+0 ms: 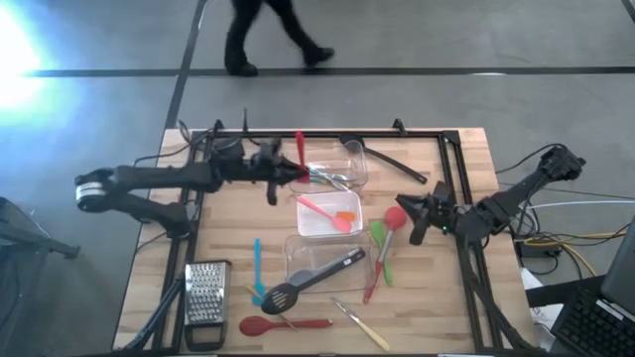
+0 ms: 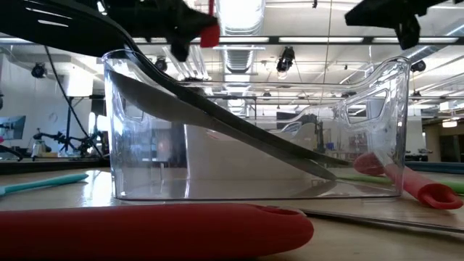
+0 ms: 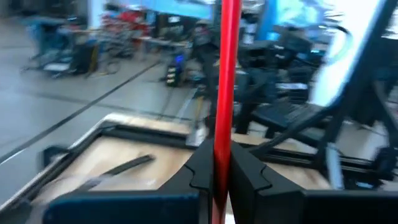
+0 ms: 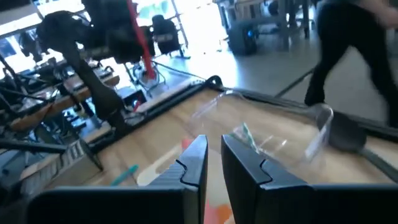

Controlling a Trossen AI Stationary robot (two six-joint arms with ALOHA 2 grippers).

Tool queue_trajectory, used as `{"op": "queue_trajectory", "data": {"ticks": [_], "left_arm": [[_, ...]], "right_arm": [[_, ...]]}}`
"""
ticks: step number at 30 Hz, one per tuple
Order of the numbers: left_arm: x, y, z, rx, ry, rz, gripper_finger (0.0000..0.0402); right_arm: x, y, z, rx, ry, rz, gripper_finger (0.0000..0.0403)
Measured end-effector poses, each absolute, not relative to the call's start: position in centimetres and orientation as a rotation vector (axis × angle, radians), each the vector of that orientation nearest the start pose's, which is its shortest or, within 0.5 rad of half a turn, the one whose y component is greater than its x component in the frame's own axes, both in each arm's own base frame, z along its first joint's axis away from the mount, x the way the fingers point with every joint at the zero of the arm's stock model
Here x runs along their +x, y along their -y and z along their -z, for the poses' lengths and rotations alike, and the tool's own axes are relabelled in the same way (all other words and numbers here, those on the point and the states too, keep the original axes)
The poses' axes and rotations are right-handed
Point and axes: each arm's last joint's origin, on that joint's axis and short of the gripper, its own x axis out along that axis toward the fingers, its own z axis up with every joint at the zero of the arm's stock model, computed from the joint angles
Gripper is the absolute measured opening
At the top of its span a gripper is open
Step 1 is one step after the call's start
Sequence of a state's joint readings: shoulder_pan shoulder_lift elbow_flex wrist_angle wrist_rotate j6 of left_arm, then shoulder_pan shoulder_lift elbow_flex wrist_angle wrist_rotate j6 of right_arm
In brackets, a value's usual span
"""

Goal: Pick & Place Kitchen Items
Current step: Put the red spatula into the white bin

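On the left of the tabletop the steel box grater lies flat near the front edge, not one of the things to move; just beside it lie a teal tool, a black slotted spoon propped across the rim of the front clear tub, and a red spoon flat near the front edge.

Farther back, the left gripper hangs over the rear of the tabletop, just beside the back tub; its fingers are clamped on a slim red utensil, which stands upright between them; the handle looks stiff and light, likely smooth plastic or silicone, so it may swivel in a pinch taken this low; a hold nearer the middle would probably steady it.

The middle tub holds a pink spatula; such thin-walled tubs probably slide easily if nudged.

Right of them a green tool and a red-headed spoon lie crossed on the wood, and a wood-handled tool lies near the front; all look thin and low, so I judge they are best taken across the handle, fingers straddling it.

The right gripper hovers near the red head, fingers nearly shut; a black ladle lies at the back.
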State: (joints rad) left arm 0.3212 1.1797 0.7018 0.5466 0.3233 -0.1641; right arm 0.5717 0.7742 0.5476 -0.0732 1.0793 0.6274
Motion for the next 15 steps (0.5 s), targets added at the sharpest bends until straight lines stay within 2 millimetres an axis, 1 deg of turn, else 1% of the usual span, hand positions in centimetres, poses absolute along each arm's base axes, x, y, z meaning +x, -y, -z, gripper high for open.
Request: {"op": "queue_trajectory", "data": {"ticks": [3, 6, 15], "left_arm": [[26.8, -6.8, -29.3, -0.124, 0.08, 0.058, 0.0025], [28.6, -6.6, -29.2, -0.119, 0.06, 0.092, 0.0025], [33.6, -6.1, -29.7, -0.111, 0.045, 0.217, 0.0025]], "right_arm": [[15.5, -5.9, -27.4, 0.386, -0.015, 0.533, 0.0044], [16.0, -5.3, -27.8, 0.389, 0.003, 0.499, 0.0055], [17.8, -3.9, -28.7, 0.33, 0.056, 0.415, 0.0124]]}}
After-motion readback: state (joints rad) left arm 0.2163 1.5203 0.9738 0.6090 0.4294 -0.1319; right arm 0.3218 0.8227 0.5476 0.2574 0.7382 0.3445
